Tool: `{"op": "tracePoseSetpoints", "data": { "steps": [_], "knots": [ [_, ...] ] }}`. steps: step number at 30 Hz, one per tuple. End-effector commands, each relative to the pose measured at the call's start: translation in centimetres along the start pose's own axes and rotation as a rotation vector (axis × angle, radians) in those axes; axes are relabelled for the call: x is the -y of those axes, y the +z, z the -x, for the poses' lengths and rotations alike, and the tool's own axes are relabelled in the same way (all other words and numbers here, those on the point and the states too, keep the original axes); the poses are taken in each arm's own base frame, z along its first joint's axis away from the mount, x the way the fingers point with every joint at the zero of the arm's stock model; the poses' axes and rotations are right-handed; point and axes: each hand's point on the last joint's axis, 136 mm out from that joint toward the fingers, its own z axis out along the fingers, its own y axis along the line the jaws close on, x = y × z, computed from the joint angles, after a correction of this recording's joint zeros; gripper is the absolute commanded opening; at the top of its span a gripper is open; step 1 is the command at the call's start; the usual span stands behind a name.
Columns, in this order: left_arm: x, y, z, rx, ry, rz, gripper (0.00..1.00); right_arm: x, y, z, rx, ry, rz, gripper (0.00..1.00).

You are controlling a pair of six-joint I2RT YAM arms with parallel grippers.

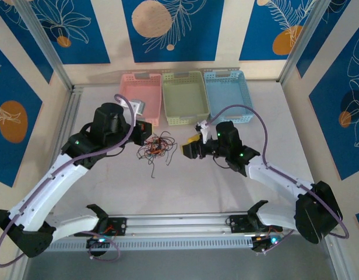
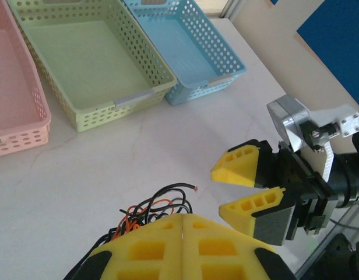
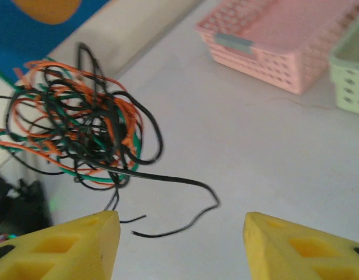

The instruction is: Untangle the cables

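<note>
The cables point(image 1: 156, 146) are a small knot of thin black, orange-red and green wires hanging from my left gripper above the middle of the table. My left gripper point(image 1: 145, 132) is at the knot's upper left edge. In the left wrist view its yellow fingertips point(image 2: 182, 224) are pressed together, and the cables point(image 2: 156, 207) come out right at their seam. My right gripper point(image 1: 190, 146) hovers just right of the knot, open. In the right wrist view its fingers point(image 3: 92, 245) stand wide apart, with the cables point(image 3: 80, 116) ahead and a loose black end trailing between them.
Three baskets stand in a row at the back: pink point(image 1: 140, 76), green point(image 1: 182, 74) and blue point(image 1: 225, 73). The right gripper point(image 2: 219, 189) faces the left one at close range. Bare table lies in front of the knot.
</note>
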Motion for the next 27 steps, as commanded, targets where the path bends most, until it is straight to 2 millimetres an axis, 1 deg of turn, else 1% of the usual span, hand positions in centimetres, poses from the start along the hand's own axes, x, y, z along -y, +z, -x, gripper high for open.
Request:
{"op": "tracePoseSetpoints", "data": {
  "steps": [1,4,9,13,17,20,24,26,27],
  "knots": [
    [1.5,-2.2,0.7,0.012,0.034,-0.047,0.00,-2.4,-0.4,-0.8,-0.060,-0.048,0.157,0.58],
    [2.3,-2.7,1.1,0.018,0.027,-0.084,0.00,-3.1,-0.2,-1.0,-0.074,-0.052,0.208,0.58],
    [2.6,-3.3,1.3,0.022,0.030,-0.091,0.00,-4.1,0.5,-1.4,-0.105,-0.059,0.261,0.58],
    [3.4,-3.9,1.8,0.032,0.024,-0.130,0.00,-3.4,1.3,-1.3,-0.114,-0.053,0.231,0.56],
    [3.4,-4.3,2.1,0.041,0.024,-0.125,0.00,-3.7,1.9,-1.4,-0.127,-0.047,0.251,0.55],
    [3.7,-4.3,2.1,0.039,0.021,-0.138,0.00,-3.5,2.4,-1.3,-0.134,-0.037,0.250,0.53],
    [3.9,-4.1,2.1,0.037,0.013,-0.153,0.00,-3.1,2.9,-1.3,-0.141,-0.027,0.236,0.46],
    [3.9,-4.0,2.1,0.034,0.012,-0.151,0.00,-3.0,2.9,-1.2,-0.138,-0.025,0.228,0.37],
    [3.8,-4.0,2.1,0.035,0.011,-0.148,0.00,-3.1,2.9,-1.2,-0.137,-0.029,0.231,0.28]
  ]
}}
